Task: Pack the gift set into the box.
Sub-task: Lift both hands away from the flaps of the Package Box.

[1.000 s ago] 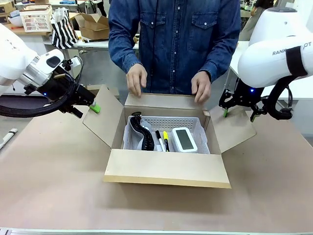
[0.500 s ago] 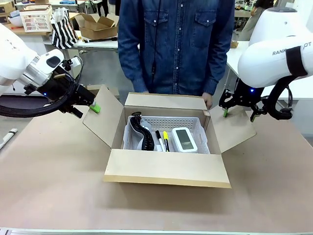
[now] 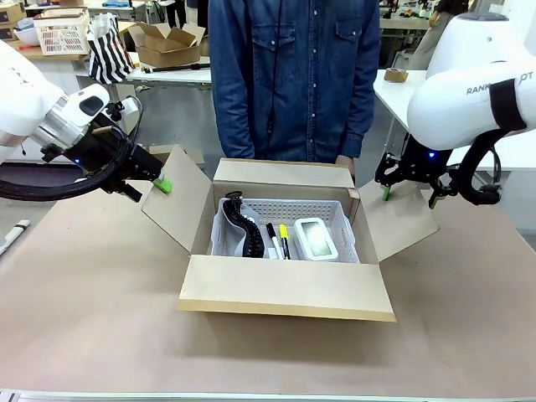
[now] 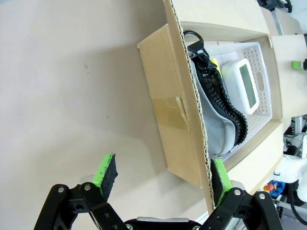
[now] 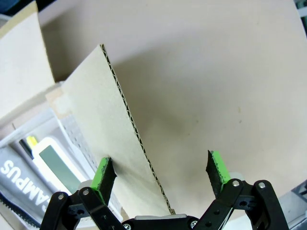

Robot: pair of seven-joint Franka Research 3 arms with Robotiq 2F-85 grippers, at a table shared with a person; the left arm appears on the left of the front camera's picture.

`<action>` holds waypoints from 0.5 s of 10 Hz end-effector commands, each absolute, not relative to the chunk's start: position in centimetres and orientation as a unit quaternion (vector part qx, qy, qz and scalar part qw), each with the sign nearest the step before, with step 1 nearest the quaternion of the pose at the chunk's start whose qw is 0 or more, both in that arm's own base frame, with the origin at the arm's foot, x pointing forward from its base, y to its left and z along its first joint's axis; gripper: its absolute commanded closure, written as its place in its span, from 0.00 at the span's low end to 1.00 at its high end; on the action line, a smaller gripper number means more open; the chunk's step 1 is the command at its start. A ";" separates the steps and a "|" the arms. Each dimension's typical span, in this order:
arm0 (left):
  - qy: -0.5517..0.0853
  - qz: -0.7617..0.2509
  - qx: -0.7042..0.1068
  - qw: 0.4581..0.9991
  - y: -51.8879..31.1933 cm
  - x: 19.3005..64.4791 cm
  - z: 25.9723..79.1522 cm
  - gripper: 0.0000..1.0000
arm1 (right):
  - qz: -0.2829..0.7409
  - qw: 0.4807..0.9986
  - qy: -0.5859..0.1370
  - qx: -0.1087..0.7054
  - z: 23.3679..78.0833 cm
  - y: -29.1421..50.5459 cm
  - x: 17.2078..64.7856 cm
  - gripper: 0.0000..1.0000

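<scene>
Box (image 3: 285, 289), all four flaps open. Inside it sits the basket (image 3: 289, 203), holding grey pouch (image 3: 243, 234), pens (image 3: 278, 241) and white gadget (image 3: 316, 239). Left gripper (image 4: 160, 173), fingers spread, straddles the box's left flap (image 3: 177, 205). Right gripper (image 5: 160, 173), fingers likewise apart, straddles its right flap (image 3: 402, 219). A person (image 3: 293, 75) stands behind the box.

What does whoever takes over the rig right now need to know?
Left gripper: open, the left flap edge between its fingers, not clamped.
Right gripper: open, the same at the right flap.
Basket sits in the box, holding the pouch, pens and gadget.
Done: the set is packed.
Left, likely: fold the four flaps, all open now.
A person stands at the far side.
</scene>
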State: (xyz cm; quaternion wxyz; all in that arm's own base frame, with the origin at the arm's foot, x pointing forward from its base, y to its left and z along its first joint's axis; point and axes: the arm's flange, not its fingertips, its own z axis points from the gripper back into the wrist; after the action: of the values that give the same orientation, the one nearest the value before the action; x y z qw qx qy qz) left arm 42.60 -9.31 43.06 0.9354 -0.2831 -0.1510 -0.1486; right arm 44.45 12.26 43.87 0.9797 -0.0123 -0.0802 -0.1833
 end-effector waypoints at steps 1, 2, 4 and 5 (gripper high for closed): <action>-0.148 -0.145 -0.276 0.939 -9.3 42.6 43.4 0.00 | -0.185 0.979 -0.082 -0.021 44.3 12.2 44.5 0.00; -0.148 -0.145 -0.276 0.939 -9.3 42.6 43.4 0.00 | -0.185 0.979 -0.082 -0.021 44.3 12.2 44.5 0.00; -0.148 -0.145 -0.276 0.939 -9.3 42.6 43.4 0.00 | -0.185 0.979 -0.082 -0.021 44.3 12.2 44.5 0.00; -0.148 -0.145 -0.276 0.939 -9.3 42.6 43.4 0.00 | -0.185 0.979 -0.082 -0.021 44.3 12.2 44.5 0.00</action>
State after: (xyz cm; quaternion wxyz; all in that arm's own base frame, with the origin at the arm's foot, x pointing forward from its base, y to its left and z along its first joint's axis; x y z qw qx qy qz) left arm 42.60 -9.31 43.06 0.9354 -0.2831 -0.1510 -0.1486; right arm 44.45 12.26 43.87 0.9797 -0.0123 -0.0802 -0.1833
